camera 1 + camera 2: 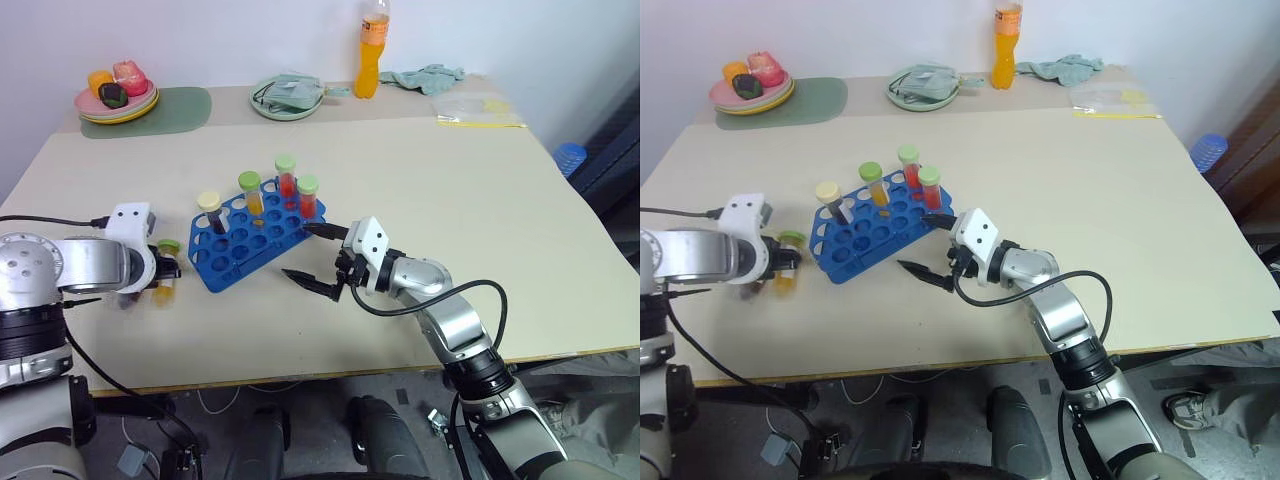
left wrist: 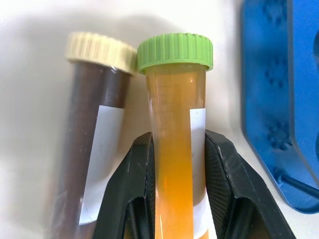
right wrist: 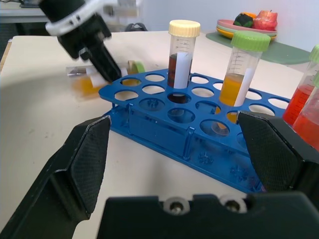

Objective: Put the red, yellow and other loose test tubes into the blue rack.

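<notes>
Left wrist view: amber tube [image 2: 174,149] between jaws

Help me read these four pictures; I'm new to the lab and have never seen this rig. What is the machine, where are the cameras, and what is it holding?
It is a two-armed humanoid robot at a table. Two pictures come from its head, looking down; the other two from cameras on its wrists, looking along the fingers. The blue rack already holds four capped tubes. The left gripper is shut on the amber tube, with a dark maroon tube lying beside it. The right gripper is open, holding nothing, beside the rack. Behind are plates, a cloth and an orange bottle.
</notes>
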